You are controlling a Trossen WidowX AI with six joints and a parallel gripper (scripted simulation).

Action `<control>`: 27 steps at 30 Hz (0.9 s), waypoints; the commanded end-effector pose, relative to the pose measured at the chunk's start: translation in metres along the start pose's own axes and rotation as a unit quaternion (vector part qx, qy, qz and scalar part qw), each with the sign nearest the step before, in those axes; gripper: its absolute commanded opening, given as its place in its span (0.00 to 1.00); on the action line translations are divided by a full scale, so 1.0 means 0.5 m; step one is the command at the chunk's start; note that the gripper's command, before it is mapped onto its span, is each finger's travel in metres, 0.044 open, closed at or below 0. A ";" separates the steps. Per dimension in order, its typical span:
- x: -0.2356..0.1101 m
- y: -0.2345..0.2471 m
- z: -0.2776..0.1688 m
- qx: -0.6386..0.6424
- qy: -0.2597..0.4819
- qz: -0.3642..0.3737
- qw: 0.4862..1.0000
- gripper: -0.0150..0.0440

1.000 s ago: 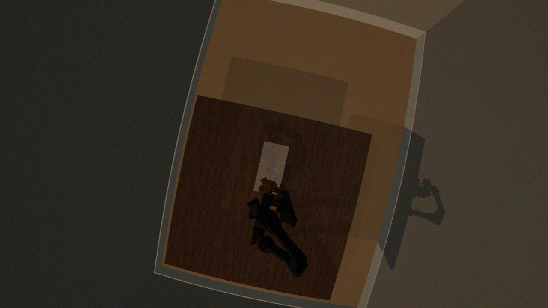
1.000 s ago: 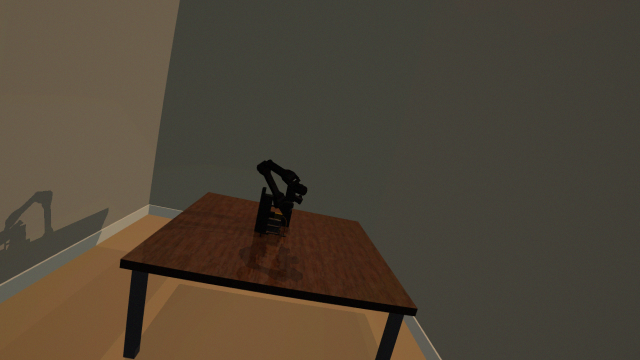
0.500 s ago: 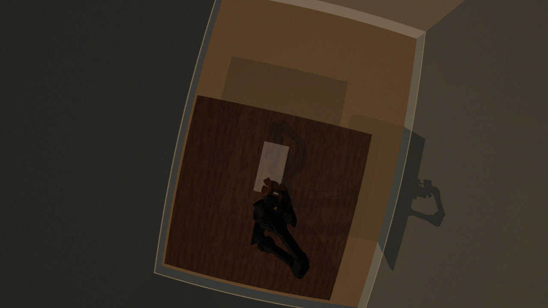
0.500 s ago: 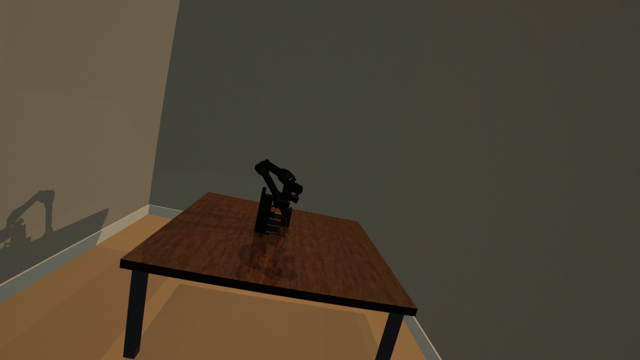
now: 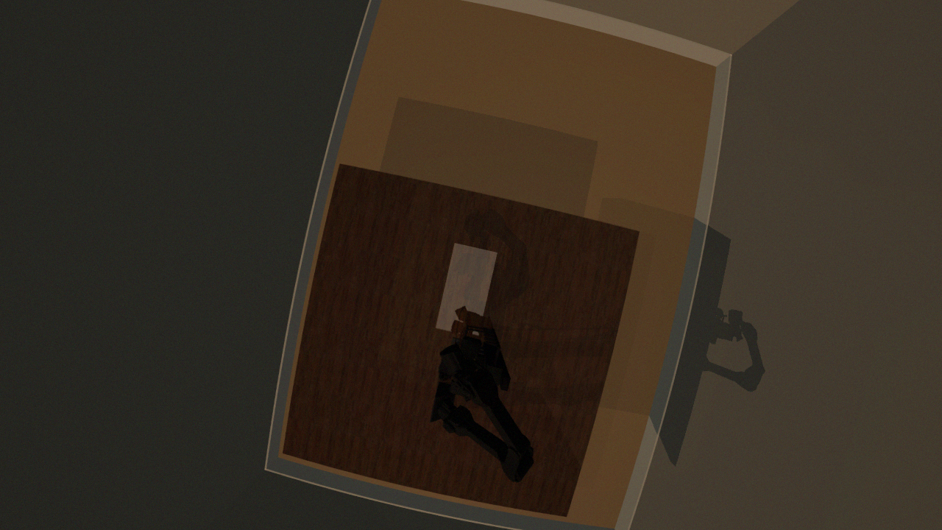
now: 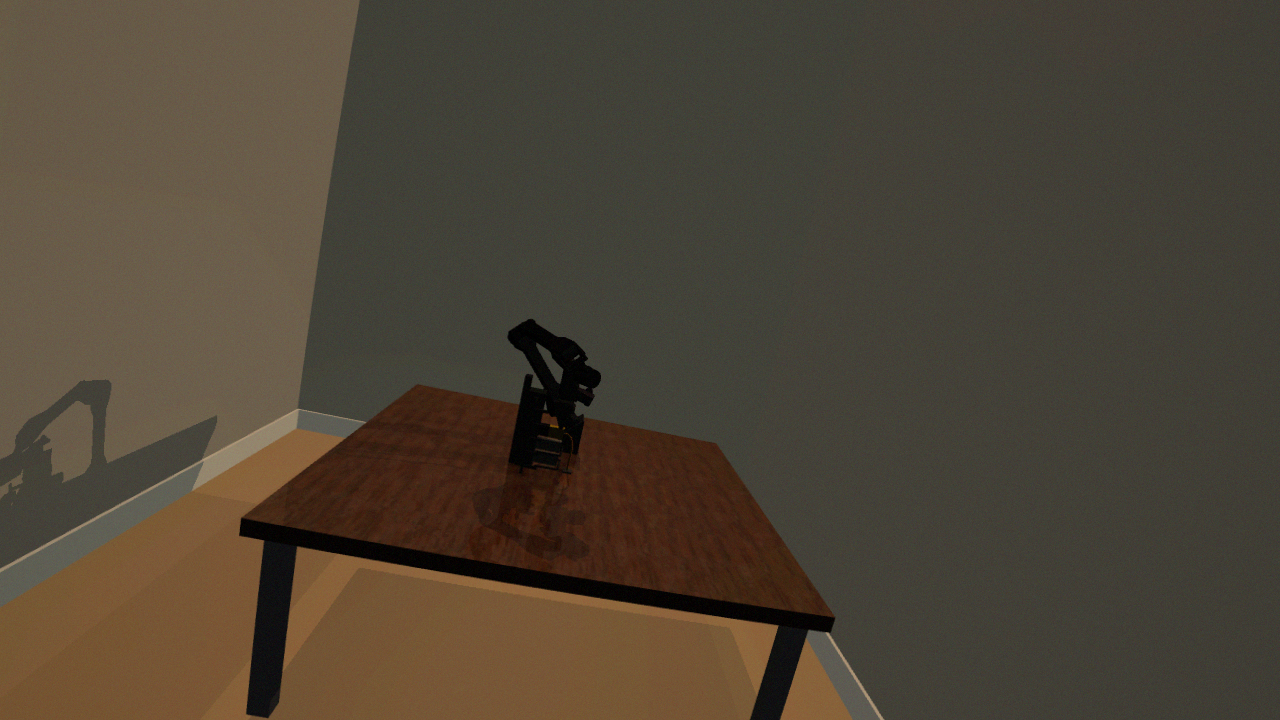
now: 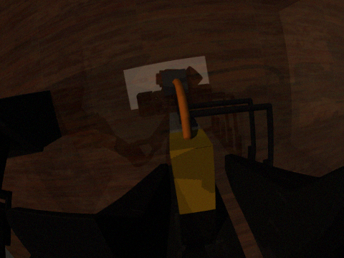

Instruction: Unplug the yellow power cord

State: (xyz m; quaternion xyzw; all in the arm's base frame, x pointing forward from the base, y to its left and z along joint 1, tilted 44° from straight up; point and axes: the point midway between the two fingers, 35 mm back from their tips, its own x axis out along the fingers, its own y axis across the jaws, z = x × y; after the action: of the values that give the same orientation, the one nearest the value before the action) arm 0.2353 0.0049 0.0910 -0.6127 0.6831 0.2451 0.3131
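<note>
1. The table [image 6: 680, 537] bears the arm [image 6: 547, 351] near its middle. The arm's base sits toward one edge, and the arm folds over and down.
2. The strip [image 6: 529, 429] stands upright as a dark slab at the table's middle, directly under the bent arm.
3. The gripper [image 7: 196, 168] points down at the strip. From the top it sits at the near end of a pale patch [image 5: 469, 283] on the table's centre.
4. The plug [image 7: 192, 177], a yellow block, lies between the two dark fingers, one [image 7: 139, 215] on its left and the other [image 7: 277, 196] on its right.
5. The jaws stand partly apart around the plug and are not clamped on it. Whether a finger touches the plug cannot be told in the dim light.
6. The cord [image 7: 182, 107], orange in this light, leaves the plug's far end and curves away toward the pale patch.
7. From outside, only a speck of yellow [image 6: 556, 436] shows at the strip's face, below the gripper.
8. Whether the plug is seated in the strip cannot be told.
</note>
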 end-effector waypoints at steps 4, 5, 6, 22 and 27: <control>0.021 0.004 -0.002 -0.003 0.003 0.002 1.000 0.53; 0.024 0.004 -0.002 -0.003 0.003 0.002 1.000 0.53; 0.025 0.004 -0.002 -0.003 0.003 0.002 1.000 0.53; 0.022 0.000 -0.001 0.001 0.000 0.000 1.000 0.37; 0.022 0.000 -0.001 0.001 0.000 0.000 1.000 0.31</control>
State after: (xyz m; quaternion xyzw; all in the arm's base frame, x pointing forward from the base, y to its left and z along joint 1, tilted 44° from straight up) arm 0.2336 -0.0028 0.0834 -0.6110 0.6844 0.2470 0.3118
